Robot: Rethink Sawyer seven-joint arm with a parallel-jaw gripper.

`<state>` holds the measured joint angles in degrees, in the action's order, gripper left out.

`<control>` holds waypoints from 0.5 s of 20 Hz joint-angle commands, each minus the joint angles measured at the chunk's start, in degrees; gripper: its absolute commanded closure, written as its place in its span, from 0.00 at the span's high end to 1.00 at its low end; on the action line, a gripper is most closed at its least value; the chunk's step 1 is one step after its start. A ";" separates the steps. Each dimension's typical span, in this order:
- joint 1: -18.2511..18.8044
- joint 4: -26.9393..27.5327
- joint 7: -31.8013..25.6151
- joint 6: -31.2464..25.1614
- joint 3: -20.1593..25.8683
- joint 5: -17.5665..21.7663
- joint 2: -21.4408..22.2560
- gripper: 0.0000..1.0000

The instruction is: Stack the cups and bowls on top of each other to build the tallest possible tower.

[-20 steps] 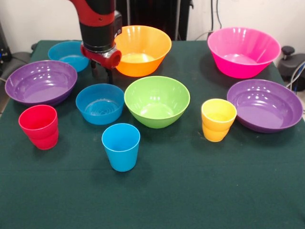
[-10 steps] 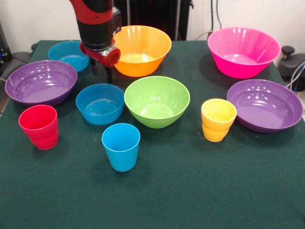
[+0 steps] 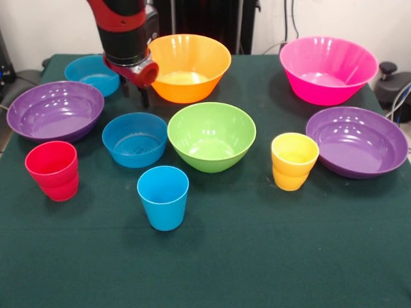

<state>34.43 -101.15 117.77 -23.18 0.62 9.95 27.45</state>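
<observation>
All cups and bowls stand apart on the green cloth, none stacked. The blue cup [image 3: 164, 196] is at the front, the red cup [image 3: 52, 170] at the left, the yellow cup [image 3: 294, 160] at the right. Small blue bowls stand at centre left [image 3: 135, 138] and far left [image 3: 93, 74]. The lime green bowl [image 3: 212, 135] is in the middle, the orange bowl [image 3: 191, 65] and pink bowl [image 3: 327, 68] are at the back, and the purple bowls are at the left [image 3: 54, 110] and right [image 3: 357, 141]. My gripper [image 3: 135, 95] hangs open and empty between the far blue bowl and the orange bowl.
The red and black arm [image 3: 125, 32] comes down at the upper left, close to the orange bowl's rim. Dark equipment [image 3: 393, 86] sits beyond the table's right edge. The green cloth [image 3: 257, 256] covers the table to its front edge.
My arm has risen a little and drifted to the left, away from the centre-left blue bowl. The cups and bowls have not moved.
</observation>
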 commanded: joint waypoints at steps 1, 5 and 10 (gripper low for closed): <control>-3.44 1.90 4.81 -3.57 3.56 -2.11 1.37 1.00; -3.98 3.66 4.70 -4.06 4.06 -2.74 0.95 1.00; -5.00 3.75 4.72 -6.41 4.04 -3.98 2.40 1.00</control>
<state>32.11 -100.81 117.77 -24.03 0.59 8.52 29.98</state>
